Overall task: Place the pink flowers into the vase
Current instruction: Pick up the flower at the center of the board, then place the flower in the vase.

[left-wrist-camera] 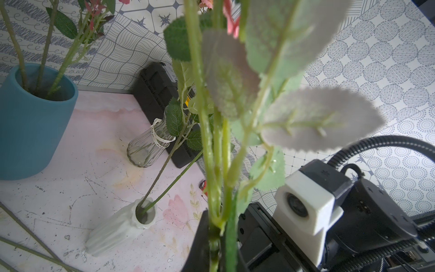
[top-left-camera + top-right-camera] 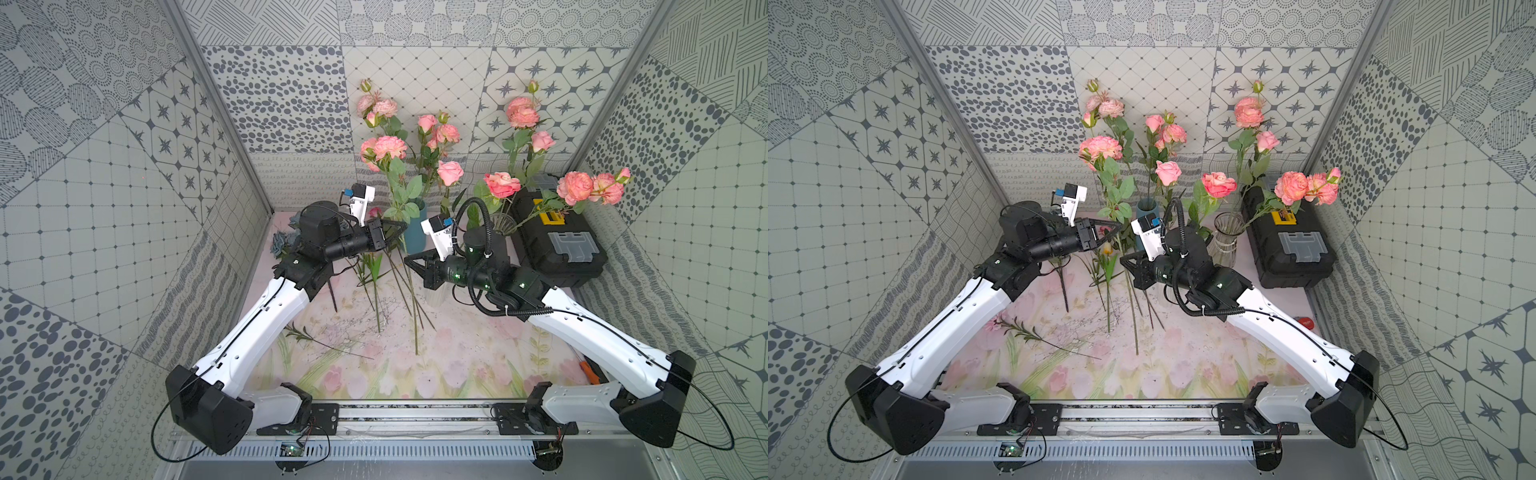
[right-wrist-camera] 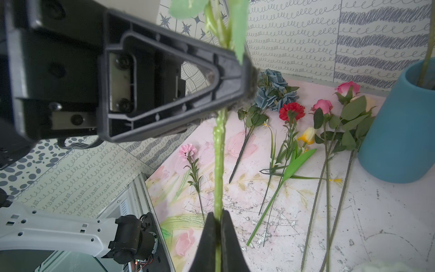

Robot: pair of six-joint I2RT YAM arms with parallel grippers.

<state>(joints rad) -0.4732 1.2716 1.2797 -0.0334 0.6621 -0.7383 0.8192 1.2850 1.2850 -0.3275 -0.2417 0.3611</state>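
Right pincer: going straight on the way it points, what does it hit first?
Probably the left pincer, close ahead, shut on the same pink flower stem; relative height is unclear.

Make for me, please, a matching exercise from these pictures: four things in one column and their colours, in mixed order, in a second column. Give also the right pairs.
Things:
1 largest vase
2 vase with a ribbon
3 toolbox
4 tulip

Colours:
a yellow
b clear
c blue
d black

Pairs: 1-c; 2-b; 3-d; 4-a
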